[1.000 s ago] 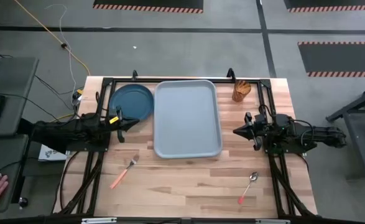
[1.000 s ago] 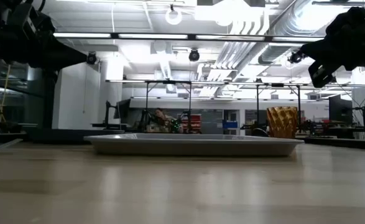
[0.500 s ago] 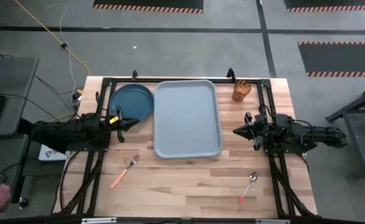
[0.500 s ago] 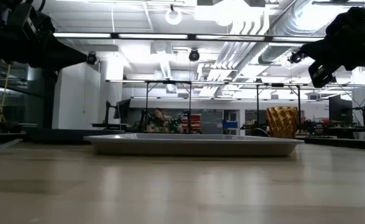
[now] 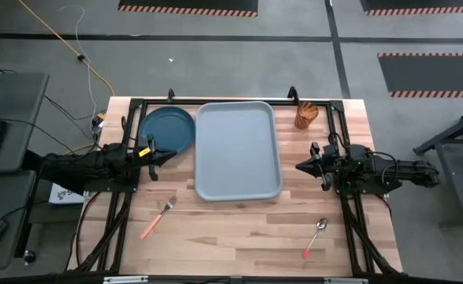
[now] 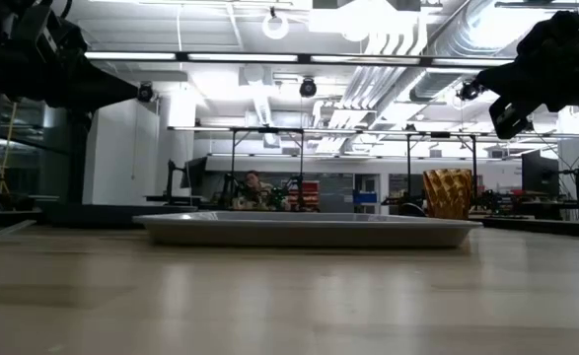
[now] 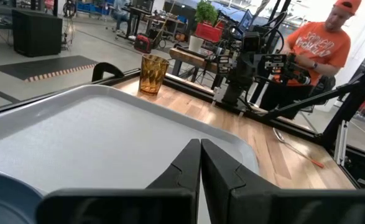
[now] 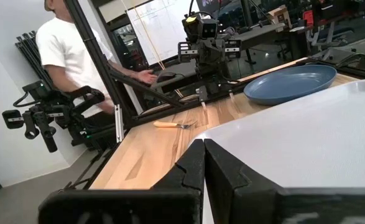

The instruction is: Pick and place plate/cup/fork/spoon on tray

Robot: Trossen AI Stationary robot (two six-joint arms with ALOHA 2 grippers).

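- Arms and all items unchanged since earlier frames; only a person's hand at the high view's lower-left edge is gone.
- Left hand (image 5: 170, 155) clenched, empty, just beside plate (image 5: 166, 129).
- Right hand (image 5: 300, 166) clenched, empty, just right of tray (image 5: 237, 149).
- Tray empty at table (image 5: 231, 229) centre; plate touching its left lip.
- Cup (image 5: 305, 115) at back right.
- Fork (image 5: 157, 218) front left, spoon (image 5: 315, 237) front right.

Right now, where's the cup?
High view: the cup stands on the table near its far edge, just right of the tray's far right corner, ahead of the right gripper.
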